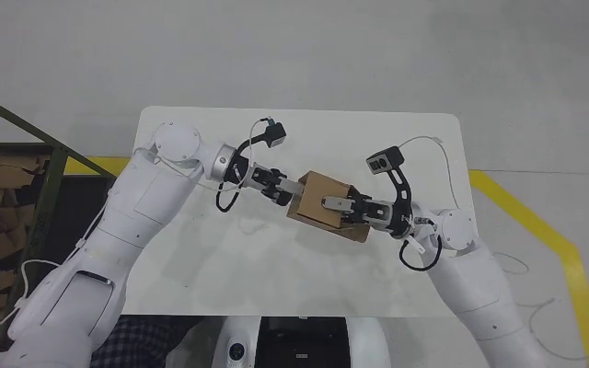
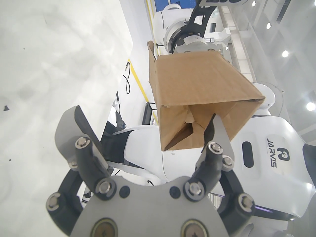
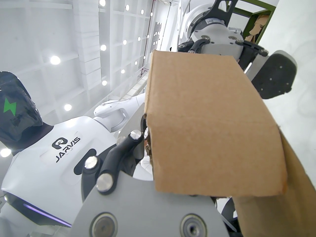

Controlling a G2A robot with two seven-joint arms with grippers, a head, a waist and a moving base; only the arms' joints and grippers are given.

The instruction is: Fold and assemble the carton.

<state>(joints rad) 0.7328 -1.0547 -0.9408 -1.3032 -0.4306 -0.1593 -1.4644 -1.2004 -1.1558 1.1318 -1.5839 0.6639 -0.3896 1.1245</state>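
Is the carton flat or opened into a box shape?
Opened up: the carton forms a hollow tube, with its near end unclosed.

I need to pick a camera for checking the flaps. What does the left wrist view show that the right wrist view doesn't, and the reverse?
Left wrist view only: the carton seen at its open end, with its inner flaps folded in, and the open left gripper with one finger reaching into that opening.
Right wrist view only: a plain closed side panel up close, a loose flap extending past it, and the left gripper's other finger pad face on.
Both: the same brown carton, with the robot's white torso beyond it.
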